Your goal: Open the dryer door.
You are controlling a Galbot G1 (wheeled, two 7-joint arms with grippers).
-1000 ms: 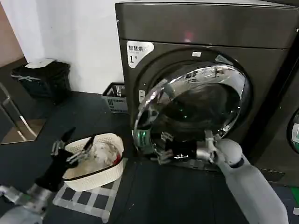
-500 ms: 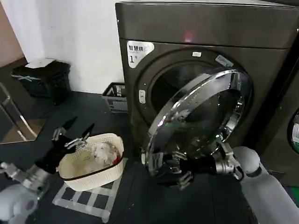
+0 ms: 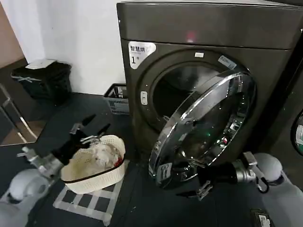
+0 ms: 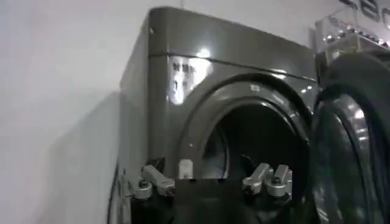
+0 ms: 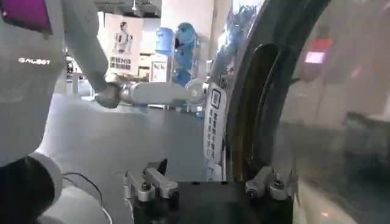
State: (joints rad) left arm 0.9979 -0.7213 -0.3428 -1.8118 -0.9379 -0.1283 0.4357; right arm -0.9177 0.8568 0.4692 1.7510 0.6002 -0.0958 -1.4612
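The dryer (image 3: pixel 213 28) is a dark metallic machine with a white "1" sticker. Its dryer door (image 3: pixel 208 123), chrome-rimmed with dark glass, stands swung well out, baring the drum opening (image 3: pixel 170 94). My right gripper (image 3: pixel 196 178) hangs open just under the door's lower rim, nothing held. In the right wrist view the right gripper (image 5: pixel 207 182) faces the dryer door's (image 5: pixel 244 109) edge; I cannot tell if it touches. My left gripper (image 3: pixel 90 130) is open above a white basket. In the left wrist view the left gripper (image 4: pixel 210 181) faces the dryer (image 4: pixel 213 91).
A white laundry basket (image 3: pixel 75 182) with clothes sits on the floor left of the dryer, on a taped grid (image 3: pixel 90 203). A small dark crate (image 3: pixel 116 99) and a black bin (image 3: pixel 42 78) stand by the wall. Another machine (image 3: pixel 293 132) adjoins on the right.
The door has swung from partly open to wider open. My right gripper drew back to the right below the rim. My left arm rose and shifted right over the basket.
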